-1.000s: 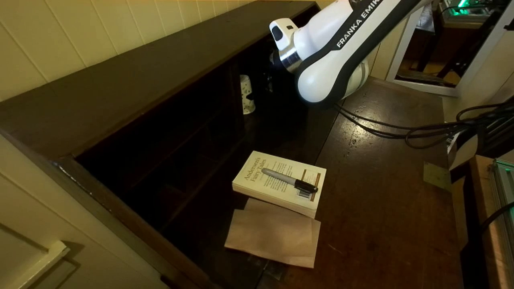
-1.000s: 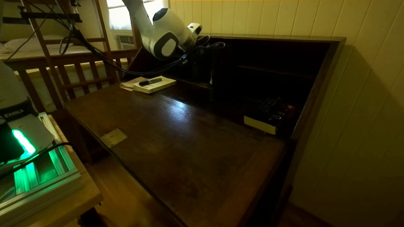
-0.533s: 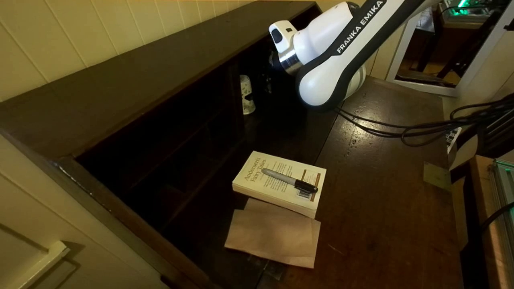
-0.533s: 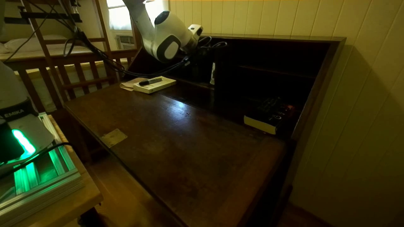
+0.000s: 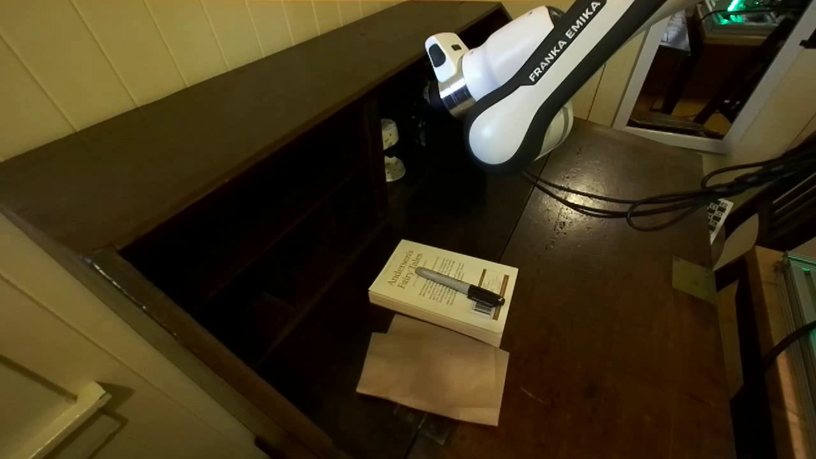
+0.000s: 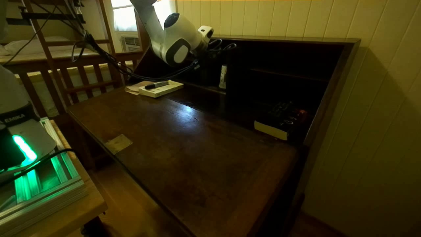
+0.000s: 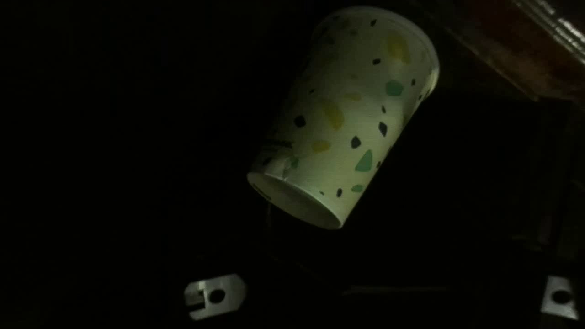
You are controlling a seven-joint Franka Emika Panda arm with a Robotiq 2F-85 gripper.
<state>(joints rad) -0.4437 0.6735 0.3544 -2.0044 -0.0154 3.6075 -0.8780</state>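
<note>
A white paper cup point(image 7: 347, 119) with green, yellow and dark flecks lies ahead of my gripper point(image 7: 387, 297) in the wrist view. The two fingertips point(image 7: 233, 294) stand wide apart at the bottom of that dark picture, with nothing visible between them. The cup's narrower end points toward them, with dark space between. In an exterior view the cup point(image 6: 223, 77) stands upright in the cabinet, wider at its foot. From an exterior view a dark band, perhaps a finger, crosses the middle of the cup point(image 5: 394, 169). Shadow hides most of the gripper in both exterior views.
A pale book point(image 5: 408, 258) bears a grey marker point(image 5: 446, 280), with brown paper point(image 5: 433, 376) beside it. A thick dark book point(image 6: 271, 130) lies farther along the desk point(image 6: 184, 158). The cabinet top point(image 5: 210, 121) overhangs dark compartments. Cables point(image 5: 599, 207) trail from the arm.
The arm has shifted slightly, leftward in one exterior picture and rightward in the other. The dark shape before the cup now spans its full width; elsewhere more of the cup shows.
</note>
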